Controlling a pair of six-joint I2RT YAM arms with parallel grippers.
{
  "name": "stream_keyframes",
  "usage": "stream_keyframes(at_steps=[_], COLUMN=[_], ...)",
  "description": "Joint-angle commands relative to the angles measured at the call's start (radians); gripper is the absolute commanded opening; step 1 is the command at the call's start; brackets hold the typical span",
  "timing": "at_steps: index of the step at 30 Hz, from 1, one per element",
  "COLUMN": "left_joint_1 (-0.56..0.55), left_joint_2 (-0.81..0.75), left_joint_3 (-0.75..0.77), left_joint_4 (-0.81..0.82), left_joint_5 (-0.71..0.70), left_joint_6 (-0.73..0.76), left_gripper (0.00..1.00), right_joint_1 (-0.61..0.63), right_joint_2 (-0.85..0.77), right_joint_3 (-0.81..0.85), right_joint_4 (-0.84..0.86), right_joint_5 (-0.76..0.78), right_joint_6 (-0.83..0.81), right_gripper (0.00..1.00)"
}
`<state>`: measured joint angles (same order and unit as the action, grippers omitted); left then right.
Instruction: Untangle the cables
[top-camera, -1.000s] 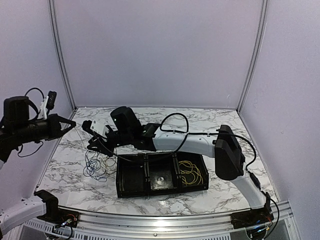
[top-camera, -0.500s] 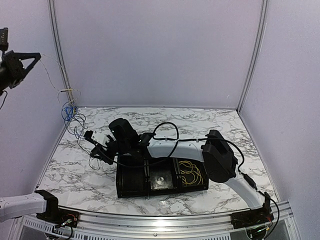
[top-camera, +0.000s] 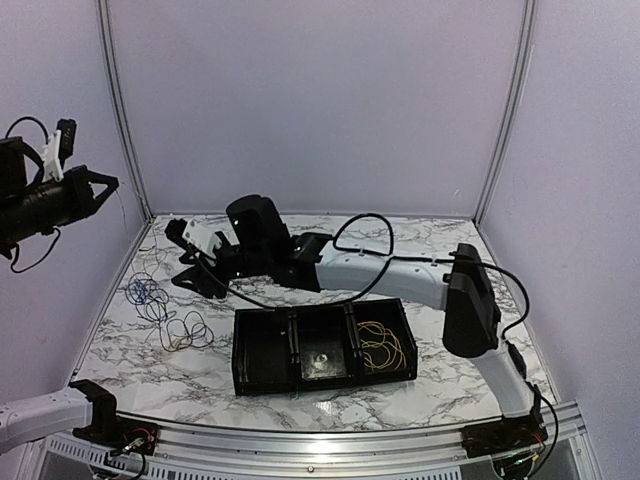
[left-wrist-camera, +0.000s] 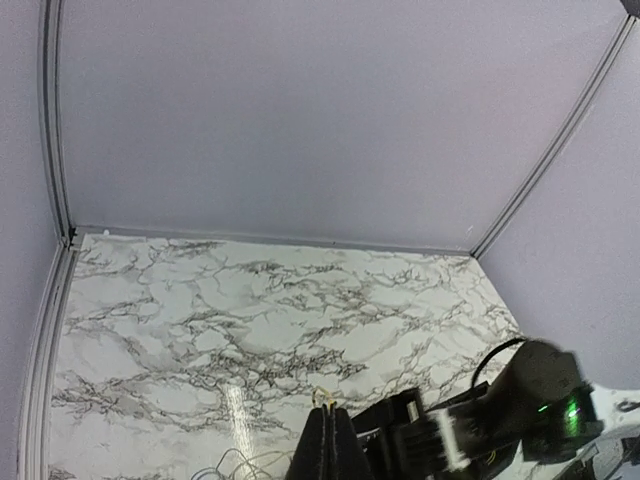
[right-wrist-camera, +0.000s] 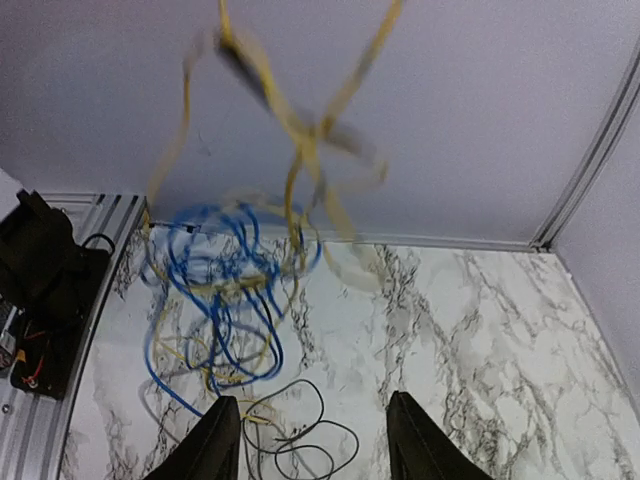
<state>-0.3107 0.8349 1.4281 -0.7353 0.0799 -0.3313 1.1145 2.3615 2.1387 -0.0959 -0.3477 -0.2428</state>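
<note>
My left gripper (top-camera: 110, 184) is raised at the far left, shut on a thin yellow strand whose end pokes out of its tips in the left wrist view (left-wrist-camera: 326, 404). The cables hang and lie below it: a blue coil (top-camera: 141, 291) and dark grey loops (top-camera: 186, 330) on the marble. In the right wrist view, blurred yellow strands (right-wrist-camera: 300, 130) run up from the blue coil (right-wrist-camera: 220, 290), with the dark grey loops (right-wrist-camera: 300, 432) flat on the table. My right gripper (top-camera: 187, 257) (right-wrist-camera: 315, 440) is open and empty, just right of the tangle.
A black three-compartment tray (top-camera: 320, 386) sits at the table's middle front, with yellow cables (top-camera: 381, 344) in its right compartment. The right arm (top-camera: 380, 275) stretches across above the tray. Side walls and corner posts stand close on the left.
The left gripper swung high, lifting the tangle, then came lower; the tangle now rests further left on the table. The right gripper rose and drew back from the cables, jaws open.
</note>
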Motion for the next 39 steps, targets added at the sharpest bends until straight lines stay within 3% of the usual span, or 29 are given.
stream_keyframes(at_steps=[1, 10, 19, 22, 24, 25, 28, 29, 32, 39], left_joint_1=[0.004, 0.004, 0.004, 0.004, 0.004, 0.004, 0.004, 0.004, 0.004, 0.005], left_joint_2=[-0.060, -0.092, -0.087, -0.087, -0.094, -0.100, -0.128, -0.146, -0.205, -0.210], left_joint_3=[-0.095, -0.236, -0.247, -0.252, -0.268, -0.287, -0.355, -0.390, -0.497, -0.677], left_joint_4=[-0.001, 0.003, 0.004, 0.003, 0.003, 0.003, 0.039, 0.074, 0.204, 0.438], left_joint_5=[0.062, 0.248, 0.283, 0.290, 0.279, 0.263, 0.190, 0.173, 0.124, 0.105], left_joint_6=[0.056, 0.106, 0.104, 0.101, 0.097, 0.098, 0.080, 0.074, 0.046, -0.077], left_gripper=[0.00, 0.00, 0.00, 0.00, 0.00, 0.14, 0.48, 0.54, 0.59, 0.57], right_joint_1=[-0.012, -0.009, 0.021, 0.026, 0.027, 0.027, 0.025, 0.027, 0.027, 0.029], right_joint_2=[-0.130, -0.059, -0.022, -0.012, -0.011, -0.013, -0.027, -0.032, -0.043, -0.050], right_joint_3=[0.013, 0.141, 0.155, 0.167, 0.179, 0.184, 0.189, 0.190, 0.191, 0.191], right_joint_4=[0.021, 0.003, 0.005, 0.014, 0.023, 0.027, 0.044, 0.046, 0.044, 0.035], right_joint_5=[-0.005, 0.047, -0.010, -0.001, 0.018, 0.038, 0.067, 0.068, 0.063, 0.079], right_joint_6=[-0.013, 0.050, 0.056, 0.076, 0.087, 0.091, 0.109, 0.115, 0.143, 0.154], right_gripper=[0.52, 0.51, 0.50, 0.35, 0.13, 0.00, 0.00, 0.00, 0.00, 0.00])
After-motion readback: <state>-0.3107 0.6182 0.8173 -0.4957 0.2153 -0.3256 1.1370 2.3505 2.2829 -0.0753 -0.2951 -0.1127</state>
